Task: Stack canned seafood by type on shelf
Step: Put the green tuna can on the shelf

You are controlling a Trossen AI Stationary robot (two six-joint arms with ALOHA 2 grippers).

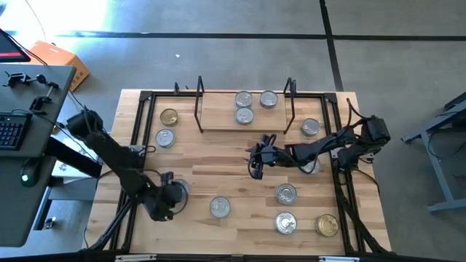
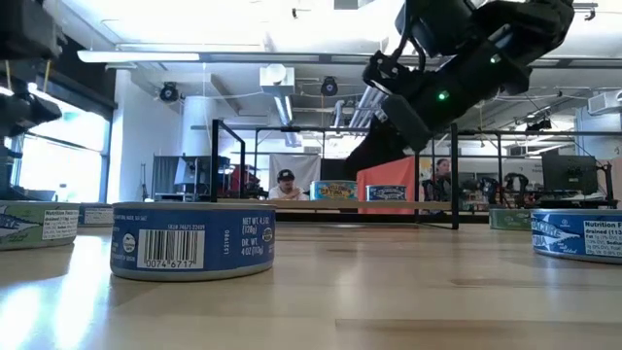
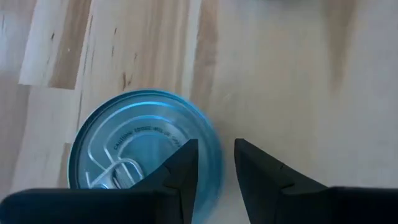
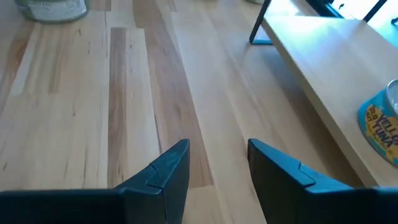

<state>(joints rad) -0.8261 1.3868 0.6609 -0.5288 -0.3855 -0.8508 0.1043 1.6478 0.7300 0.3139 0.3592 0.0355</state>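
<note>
The tin (image 3: pixel 143 143) now being worked stands upright at 8 o'clock on the table (image 1: pixel 218 164), lid up. The left gripper (image 3: pixel 216 144) points down at a tilt over its rim. This suits lifting a short tin by its edge. The jaws have not closed on the rim yet.

The shelf (image 1: pixel 218 120) lies at 12 o'clock. Three shelf tins (image 1: pixel 244 98) sit grouped toward its 3 o'clock end. This appears to leave the 9 o'clock end free for another type. Loose tins remain at 9, 3 and 5 o'clock on the table, including two gold tins (image 1: pixel 169 116).

The right gripper (image 4: pixel 217 146) waits near table centre, at 6 o'clock of the shelf. Its jaws stand apart and empty.

Legible text:
- The tuna tin (image 4: pixel 379 127) on the shelf reads "TUNA" on a blue label.
- The barcode tin (image 2: pixel 192 240) carries a barcode and "NET WT".
- The side tin (image 2: pixel 34 224) reads "Nutrition Facts".
- The embossed lid text in the left wrist view is not readable.
</note>
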